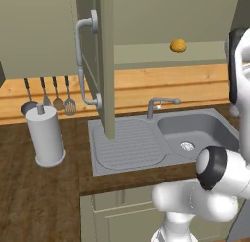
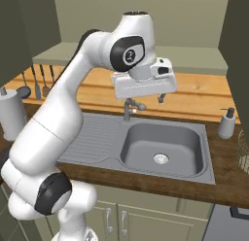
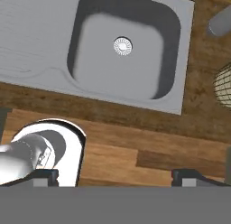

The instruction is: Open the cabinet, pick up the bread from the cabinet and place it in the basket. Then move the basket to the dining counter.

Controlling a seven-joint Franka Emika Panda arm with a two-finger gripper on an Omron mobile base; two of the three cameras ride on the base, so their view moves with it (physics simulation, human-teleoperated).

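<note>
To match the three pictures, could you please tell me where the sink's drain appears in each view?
Left base view: the drain sits right of centre, a little below the middle.
Right base view: the drain lies below centre, slightly to the right.
Hand view: the drain is in the upper middle.
Shared landmark: the ribbed draining board, seen in all three views.

golden-orange bread [image 1: 177,45], olive-grey cabinet [image 1: 104,65] — grey sink [image 2: 163,147]
</note>
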